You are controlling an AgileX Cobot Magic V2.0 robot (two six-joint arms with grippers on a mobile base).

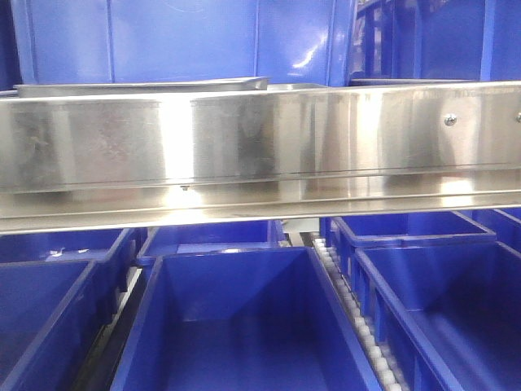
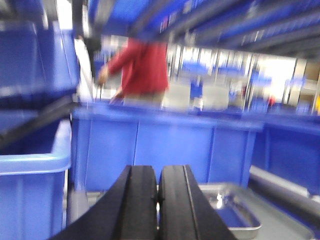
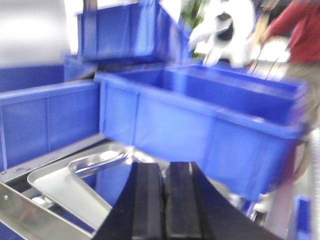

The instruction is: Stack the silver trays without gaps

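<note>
Hovering with jaws together and holding nothing, the left gripper [image 2: 158, 200] and right gripper [image 3: 164, 200] are facing silver trays [image 3: 65, 187] on the shelf behind the steel rail [image 1: 260, 138]. Stacking appears not yet begun; next move calls for opening and gripping a rim.

No legible text, label, brand, number or sign anywhere in these blurred views.

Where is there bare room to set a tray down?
The blue bins below the steel rail sit open and empty. In the right wrist view the flat tray is bare beside the tilted tray. Upper shelf is crowded with bins.
</note>
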